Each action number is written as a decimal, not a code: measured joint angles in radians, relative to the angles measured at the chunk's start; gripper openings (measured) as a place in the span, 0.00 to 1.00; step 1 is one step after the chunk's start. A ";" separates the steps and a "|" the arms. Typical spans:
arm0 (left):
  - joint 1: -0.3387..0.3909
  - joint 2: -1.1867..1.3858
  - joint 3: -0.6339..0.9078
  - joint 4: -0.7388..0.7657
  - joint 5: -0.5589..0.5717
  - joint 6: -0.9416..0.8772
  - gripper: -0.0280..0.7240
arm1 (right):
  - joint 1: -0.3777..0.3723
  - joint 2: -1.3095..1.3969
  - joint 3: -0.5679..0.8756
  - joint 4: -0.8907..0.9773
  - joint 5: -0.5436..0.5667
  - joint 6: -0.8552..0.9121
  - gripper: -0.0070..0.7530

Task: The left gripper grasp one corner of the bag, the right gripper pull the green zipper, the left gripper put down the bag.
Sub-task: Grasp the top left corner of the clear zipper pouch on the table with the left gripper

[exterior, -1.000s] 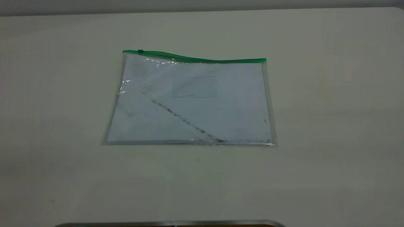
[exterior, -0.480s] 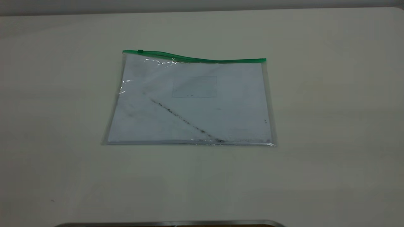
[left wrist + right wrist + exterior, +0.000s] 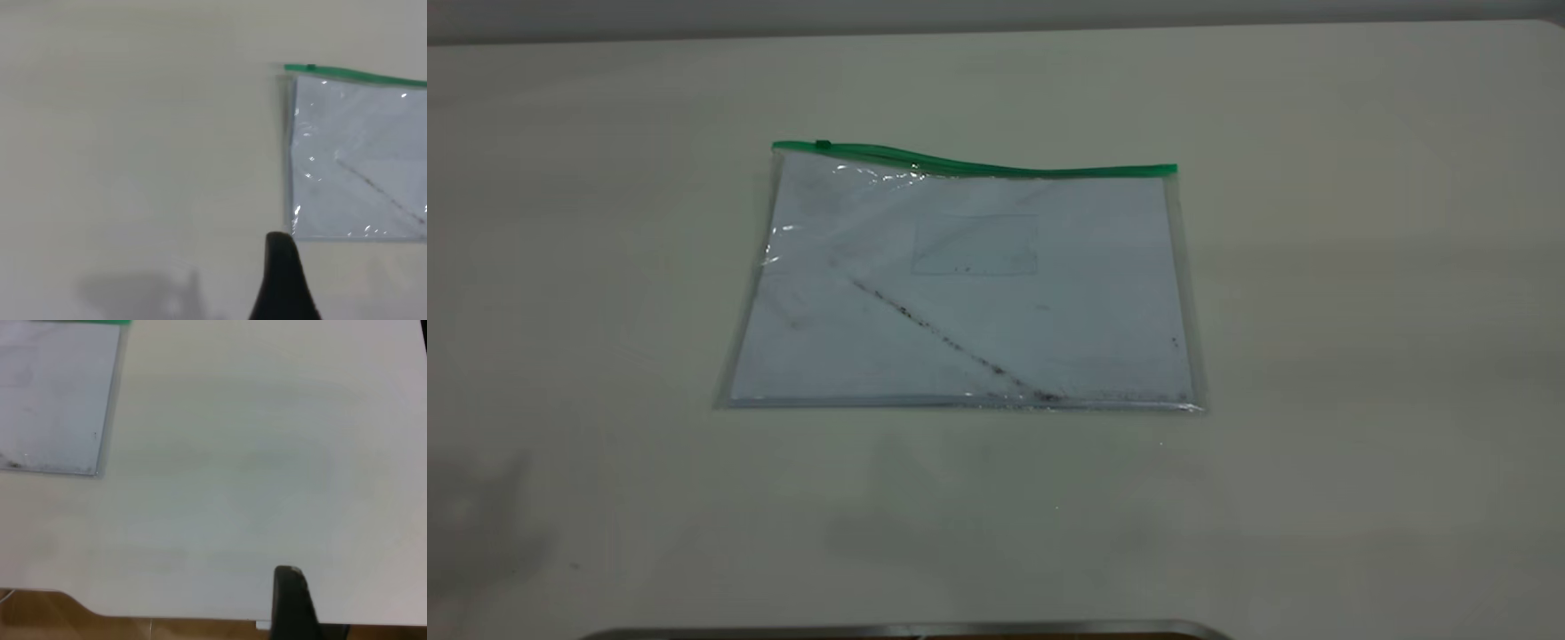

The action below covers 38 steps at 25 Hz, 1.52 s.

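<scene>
Lying flat mid-table (image 3: 1360, 267), the bag (image 3: 960, 293) looks light, limp and slick; best hold is the corner of the bag (image 3: 775, 149) beside the green zipper (image 3: 996, 166). Left gripper (image 3: 283, 280) and right gripper (image 3: 292, 603) hold nothing; their opening cannot be told.

The bag (image 3: 965, 284) lies flat in the middle of the table. It is see-through plastic with white paper inside. A dark dirty line runs slanting across it. The green zipper (image 3: 996, 166) runs along its far long edge, a little wavy. The tiny green slider sits close to the left end. The corner of the bag (image 3: 777, 148) at that end rests on the table, and nothing touches it.
</scene>
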 joint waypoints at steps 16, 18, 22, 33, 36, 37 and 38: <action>0.000 0.727 -0.200 -0.245 -0.227 0.272 0.82 | 0.000 0.421 -0.001 0.165 -0.308 -0.021 0.71; 0.000 0.831 -0.267 -0.284 -0.219 0.305 0.82 | 0.000 0.454 -0.001 0.165 -0.352 -0.021 0.71; 0.000 1.016 -0.417 -0.340 -0.141 0.400 0.82 | 0.000 0.502 -0.001 0.166 -0.389 -0.020 0.71; 0.001 1.390 -0.745 -0.402 0.031 0.525 0.82 | 0.000 0.528 -0.001 0.169 -0.400 -0.020 0.71; 0.001 1.453 -0.788 -0.416 0.032 0.583 0.82 | 0.000 0.528 -0.001 0.169 -0.405 -0.019 0.71; 0.000 1.472 -0.798 -0.432 0.032 0.609 0.82 | 0.000 0.528 -0.001 0.169 -0.407 -0.019 0.71; -0.001 1.487 -0.807 -0.450 0.033 0.631 0.82 | 0.000 0.528 -0.001 0.170 -0.409 -0.019 0.71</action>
